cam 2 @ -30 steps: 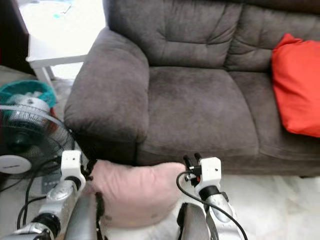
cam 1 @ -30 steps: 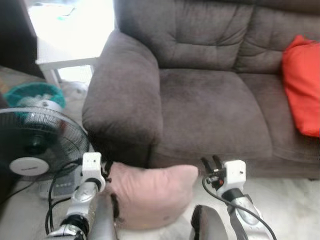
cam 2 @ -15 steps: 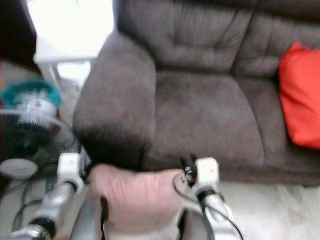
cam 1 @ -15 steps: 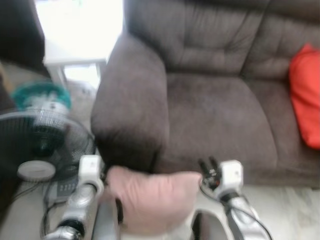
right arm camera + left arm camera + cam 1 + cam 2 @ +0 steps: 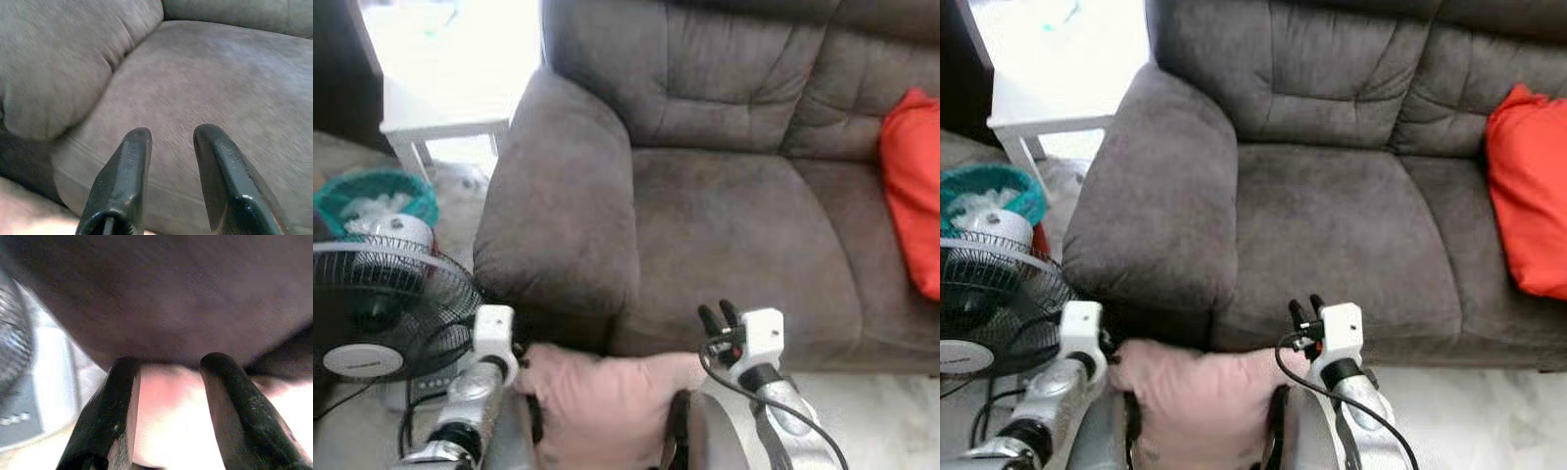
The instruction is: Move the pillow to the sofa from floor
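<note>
A pale pink pillow (image 5: 597, 401) is pressed between my two arms, just in front of the grey sofa (image 5: 734, 225) and below its seat edge. My left gripper (image 5: 168, 367) is open at the pillow's left end under the sofa armrest (image 5: 558, 206), and pink fabric (image 5: 166, 406) shows between its fingers. At the pillow's right top corner my right gripper (image 5: 717, 318) is open and points at the seat cushion (image 5: 205, 83), with nothing between its fingers. A corner of the pillow (image 5: 29, 215) shows below them.
A standing fan (image 5: 382, 304) with cables is on the floor at my left. Behind it are a teal basket (image 5: 372, 196) and a white side table (image 5: 450, 98). A red cushion (image 5: 913, 186) lies on the sofa's right seat.
The camera shook and shifted, so the sofa now sits a little lower in the picture. The pillow stays between my arms, slightly lower in view.
</note>
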Robot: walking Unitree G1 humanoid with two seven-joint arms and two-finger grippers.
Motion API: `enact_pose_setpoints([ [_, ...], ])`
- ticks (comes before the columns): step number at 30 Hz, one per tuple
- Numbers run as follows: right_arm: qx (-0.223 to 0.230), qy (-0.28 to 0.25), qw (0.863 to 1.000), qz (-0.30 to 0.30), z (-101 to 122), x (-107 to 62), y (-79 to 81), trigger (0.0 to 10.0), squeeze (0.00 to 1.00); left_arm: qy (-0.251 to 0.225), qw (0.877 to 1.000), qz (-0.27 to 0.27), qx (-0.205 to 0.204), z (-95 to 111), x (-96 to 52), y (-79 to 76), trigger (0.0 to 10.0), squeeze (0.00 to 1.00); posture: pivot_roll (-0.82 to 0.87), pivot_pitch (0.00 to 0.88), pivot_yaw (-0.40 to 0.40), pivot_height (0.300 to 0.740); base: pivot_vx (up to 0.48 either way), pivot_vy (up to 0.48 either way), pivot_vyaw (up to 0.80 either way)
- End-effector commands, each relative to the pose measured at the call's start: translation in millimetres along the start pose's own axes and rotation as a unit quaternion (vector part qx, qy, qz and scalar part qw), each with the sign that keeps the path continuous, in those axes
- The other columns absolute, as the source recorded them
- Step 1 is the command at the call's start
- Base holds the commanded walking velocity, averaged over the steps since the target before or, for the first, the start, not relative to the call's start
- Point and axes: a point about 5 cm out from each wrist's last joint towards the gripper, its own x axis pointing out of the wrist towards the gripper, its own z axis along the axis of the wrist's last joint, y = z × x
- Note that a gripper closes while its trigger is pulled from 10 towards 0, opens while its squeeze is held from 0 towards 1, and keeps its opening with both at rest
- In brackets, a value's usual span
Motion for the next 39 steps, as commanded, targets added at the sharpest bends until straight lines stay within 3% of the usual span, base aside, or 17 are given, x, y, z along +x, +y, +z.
enact_pose_setpoints([
  [1, 0.001, 0.009, 1.000, -0.008, -3.0, -3.5, -5.2, 10.0, 0.00, 0.027, 1.000, 0.003, -0.001, -11.5, -2.9, 0.9, 10.0, 0.00, 0.05, 0.114, -0.136, 0.522, 0.000, 0.000, 0.00],
  [3, 0.000, 0.009, 1.000, -0.007, -2.8, -4.3, -5.8, 10.0, 0.00, 0.024, 1.000, 0.010, -0.009, -10.4, -2.9, 3.1, 10.0, 0.04, 0.05, 0.117, -0.138, 0.522, 0.000, 0.000, 0.00],
  [4, -0.001, 0.009, 1.000, -0.007, -2.7, -4.7, -5.9, 10.0, 0.00, 0.024, 1.000, 0.014, -0.013, -9.9, -2.8, 4.8, 10.0, 1.00, 0.05, 0.119, -0.138, 0.522, 0.000, 0.000, 0.00],
  [18, -0.010, 0.001, 1.000, -0.003, 6.8, -11.3, -11.5, 10.0, 0.00, 0.022, 0.998, 0.039, -0.038, -0.4, -1.2, 20.4, 10.0, 1.00, 0.01, 0.169, -0.168, 0.522, 0.000, 0.000, 0.00],
  [22, -0.007, -0.007, 1.000, -0.005, 14.4, -10.5, -14.5, 10.0, 0.00, 0.021, 0.995, 0.057, -0.073, 0.9, -1.3, 26.2, 10.0, 1.00, -0.01, 0.182, -0.182, 0.522, 0.000, 0.000, 0.00],
  [28, -0.013, -0.004, 1.000, 0.001, 17.6, -16.2, -17.1, 10.0, 0.00, 0.017, 0.994, 0.072, -0.084, 1.5, -2.1, 30.6, 10.0, 1.00, -0.03, 0.212, -0.213, 0.522, 0.000, 0.000, 0.00],
  [29, -0.014, -0.002, 1.000, 0.002, 18.0, -17.3, -17.3, 10.0, 0.00, 0.017, 0.993, 0.075, -0.091, 1.4, -2.2, 31.6, 10.0, 0.00, -0.03, 0.219, -0.220, 0.522, 0.000, 0.000, 0.00],
  [39, -0.027, 0.008, 1.000, 0.011, 23.2, -32.4, -25.6, 10.0, 0.00, 0.023, 0.992, 0.093, -0.086, -3.5, -5.5, 37.6, 10.0, 0.00, -0.07, 0.264, -0.270, 0.522, 0.000, 0.000, 0.00],
])
